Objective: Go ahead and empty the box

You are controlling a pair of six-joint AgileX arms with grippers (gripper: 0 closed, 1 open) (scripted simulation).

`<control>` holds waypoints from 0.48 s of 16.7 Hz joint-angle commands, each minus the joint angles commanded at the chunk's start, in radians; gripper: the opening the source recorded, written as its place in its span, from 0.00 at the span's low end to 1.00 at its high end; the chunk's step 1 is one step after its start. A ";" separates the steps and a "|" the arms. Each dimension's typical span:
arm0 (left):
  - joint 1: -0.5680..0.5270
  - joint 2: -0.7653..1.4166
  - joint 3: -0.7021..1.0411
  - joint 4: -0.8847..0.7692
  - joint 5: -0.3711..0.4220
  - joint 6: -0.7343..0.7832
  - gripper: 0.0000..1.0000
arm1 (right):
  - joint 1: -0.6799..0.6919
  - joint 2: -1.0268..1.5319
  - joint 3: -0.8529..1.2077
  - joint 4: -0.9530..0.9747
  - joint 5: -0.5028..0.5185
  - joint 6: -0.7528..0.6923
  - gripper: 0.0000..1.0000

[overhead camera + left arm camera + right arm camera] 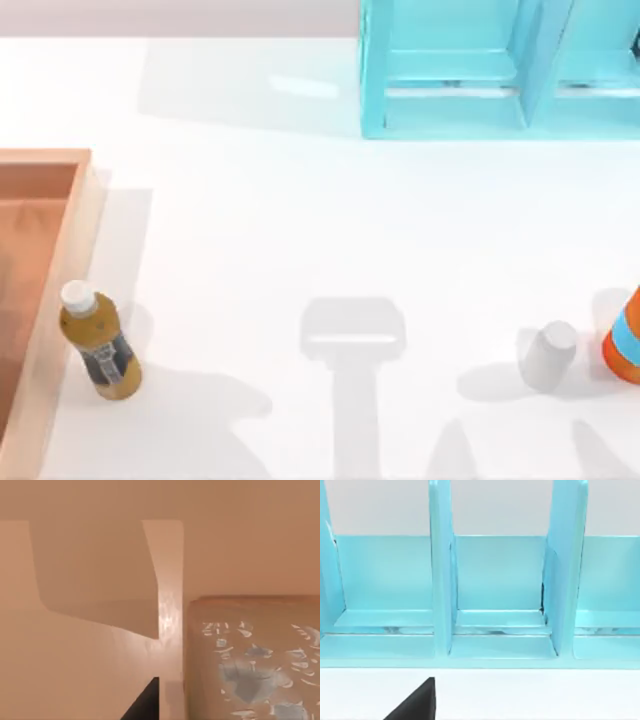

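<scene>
The box lies at the table's left edge, a shallow bin with light orange-brown walls and a darker floor, partly cut off by the top view's border. In the left wrist view its walls show close up, and a tan block with pale blue flecks sits beside them. An amber bottle with a white cap and dark label stands upright on the table, just outside the box's right wall. A dark part of my left gripper shows low in the left wrist view. A dark part of my right gripper faces the cyan shelf.
A cyan shelf unit with open compartments stands at the back right. A small white cylinder and an orange object with a blue band stand at the front right. Arm shadows fall across the white table's front middle.
</scene>
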 joint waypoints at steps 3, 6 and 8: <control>0.000 0.000 0.000 0.000 0.000 0.000 0.32 | 0.000 0.000 0.000 0.000 0.000 0.000 1.00; 0.000 0.000 0.000 0.000 0.000 0.000 0.10 | 0.000 0.000 0.000 0.000 0.000 0.000 1.00; 0.000 0.000 0.000 0.000 0.000 0.000 0.00 | 0.000 0.000 0.000 0.000 0.000 0.000 1.00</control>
